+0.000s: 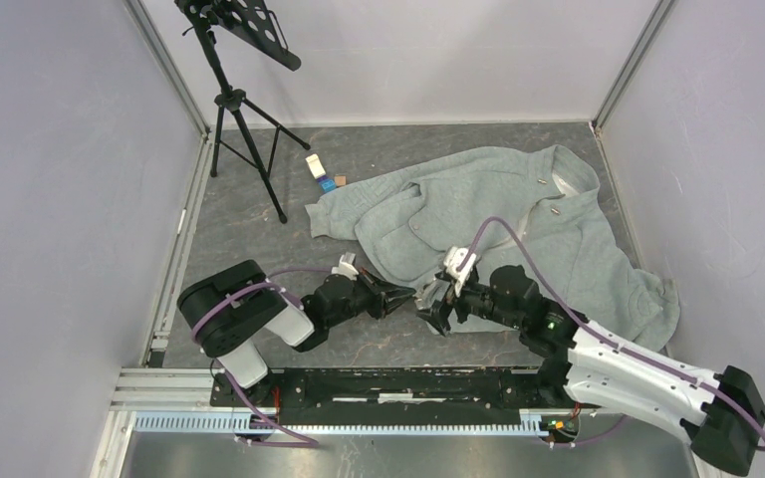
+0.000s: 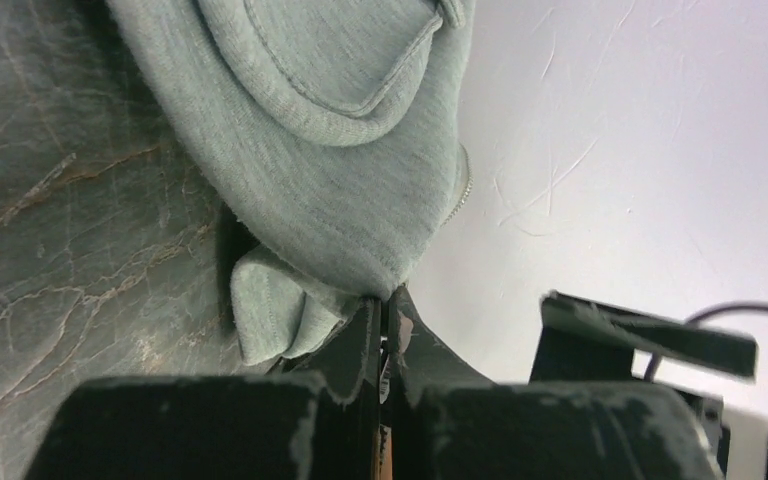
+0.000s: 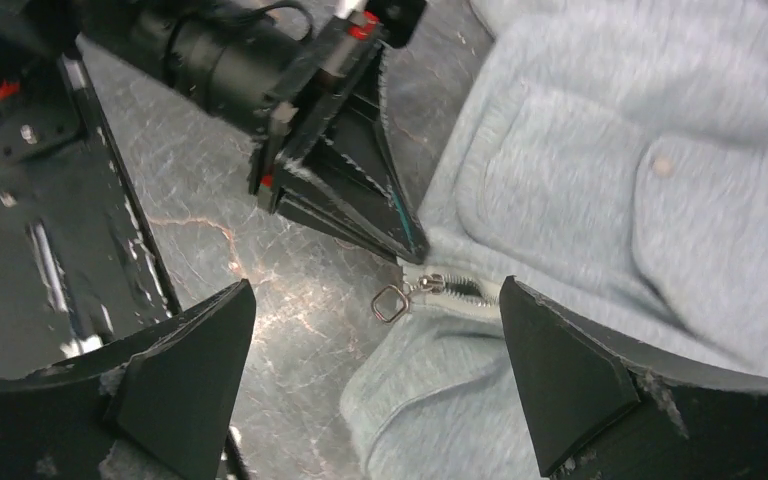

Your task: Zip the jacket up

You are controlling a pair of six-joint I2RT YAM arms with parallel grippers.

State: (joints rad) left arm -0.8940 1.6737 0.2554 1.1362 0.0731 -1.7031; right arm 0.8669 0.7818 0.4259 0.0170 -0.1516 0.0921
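- The counter (image 1: 249, 239) is a dark grey sheet veined like stone, scuffed pale in places. Plain pale walls close it in on the left, far and right sides.
- A metal rail (image 1: 359, 418) runs along the near edge, with both arm bases on it.
- A black tripod stand (image 1: 242, 119) rises in the far left corner with a perforated black plate tilted on top. It stands close to the fabric.
- Three small bits lie between the stand and the cloth: a white block (image 1: 315, 165), a blue piece (image 1: 328, 184) and a brown piece (image 1: 342, 180). They are too small to identify.
- The jacket (image 1: 538, 214) sprawls rumpled over the right half of the counter, collar toward the far right corner. One side is bunched by the right wall, and its hem lies nearest the arms.
- A purple cable (image 1: 493, 227) from the right arm arches over the jacket's front.
- The left hand (image 2: 385, 300) is pinched tight on the hem, just beside the foot of the zipper.
- The right hand (image 3: 376, 284) is spread wide and grips nothing; the wrist view shows one finger to each side of the hem.
- The metal zipper pull (image 3: 391, 301) sits at the hem edge between those fingers, touching neither.
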